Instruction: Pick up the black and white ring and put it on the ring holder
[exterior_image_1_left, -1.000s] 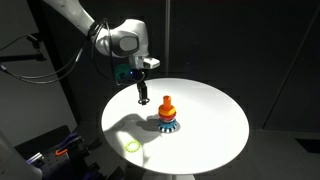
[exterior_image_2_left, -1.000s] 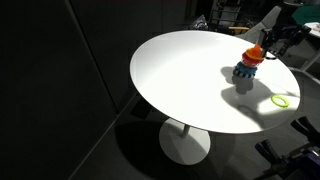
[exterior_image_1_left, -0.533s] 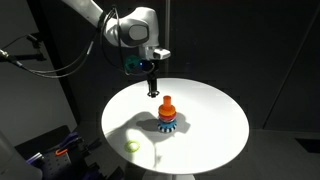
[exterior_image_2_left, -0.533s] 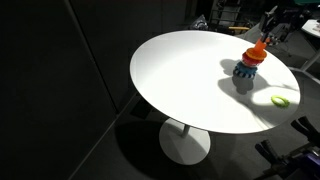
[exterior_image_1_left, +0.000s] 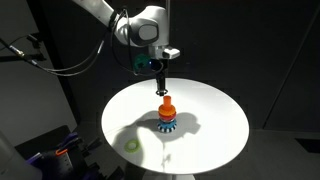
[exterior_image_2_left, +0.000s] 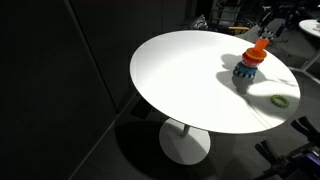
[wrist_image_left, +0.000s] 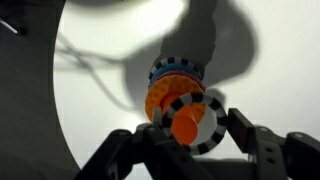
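Observation:
My gripper (exterior_image_1_left: 162, 90) is shut on the black and white ring (wrist_image_left: 212, 127) and holds it just above the ring holder (exterior_image_1_left: 166, 115). The ring holder is a cone of orange, yellow and red rings on a blue base, standing mid-table. In the wrist view its orange top (wrist_image_left: 172, 90) shows through the ring's hole, with my fingers (wrist_image_left: 192, 126) on both sides of the ring. The ring is too small to make out in one exterior view. The holder (exterior_image_2_left: 247, 68) and my gripper (exterior_image_2_left: 266, 34) also show at the table's far side.
The round white table (exterior_image_1_left: 215, 105) stands on a pedestal in a dark room. A small plain yellow-green piece (exterior_image_1_left: 131, 146) lies near the table's edge, and shows too in an exterior view (exterior_image_2_left: 279, 100). Cables hang behind the arm.
My gripper has moved sideways across the table with the ring, from beside the ring holder to right above it. The yellow-green piece has not moved.

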